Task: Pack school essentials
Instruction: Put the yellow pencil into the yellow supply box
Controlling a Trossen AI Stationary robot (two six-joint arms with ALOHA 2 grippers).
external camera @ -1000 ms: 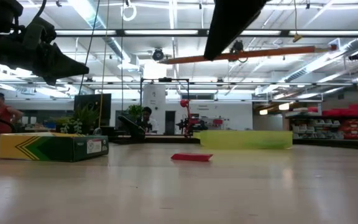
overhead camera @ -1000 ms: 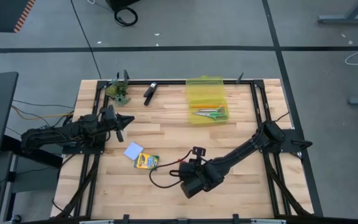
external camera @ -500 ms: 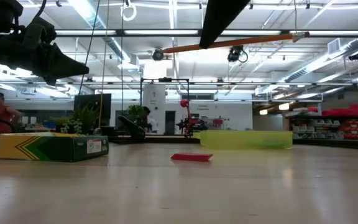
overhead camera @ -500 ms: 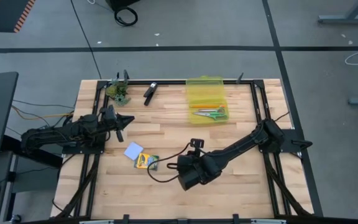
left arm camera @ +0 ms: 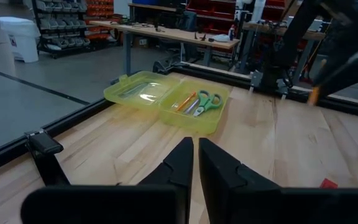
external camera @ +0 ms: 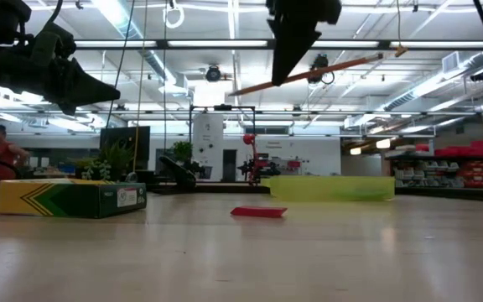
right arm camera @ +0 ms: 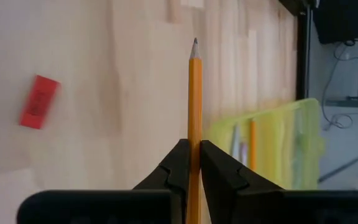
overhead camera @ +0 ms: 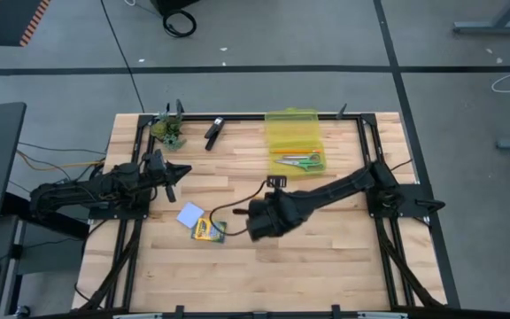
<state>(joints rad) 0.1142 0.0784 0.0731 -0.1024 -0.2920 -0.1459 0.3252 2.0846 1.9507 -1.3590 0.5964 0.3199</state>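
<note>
My right gripper (overhead camera: 259,221) hangs above the table's middle, shut on an orange pencil (right arm camera: 195,93). In the low view the pencil (external camera: 334,67) is slanted in the air. Below lies the tiny red piece (right arm camera: 39,101) (external camera: 258,212). The crayon box (overhead camera: 209,231) and light-blue pad (overhead camera: 189,214) lie flat to the left of the gripper. The open yellow case (overhead camera: 295,142) holds the green-handled scissors (overhead camera: 301,161) and pencils (left arm camera: 186,101). My left gripper (overhead camera: 177,171) waits, shut, over the left side. My right gripper pinches the pencil's shaft (right arm camera: 195,134) between its two fingers, coming from above and pointing down. The fingers lie across the pencil, which is lifted clear and nearly level, one end higher. Its sharpened tip (right arm camera: 195,41) points away from the fingers.
A black clip-like object (overhead camera: 214,133) and a small green clump (overhead camera: 168,131) lie near the far left edge. A black cable (overhead camera: 237,208) loops beside the right gripper. Bare wood lies between the gripper and the yellow case.
My right gripper has moved toward the table's far edge and slightly left, carrying the pencil with it. The pencil has tipped to a steeper slant.
</note>
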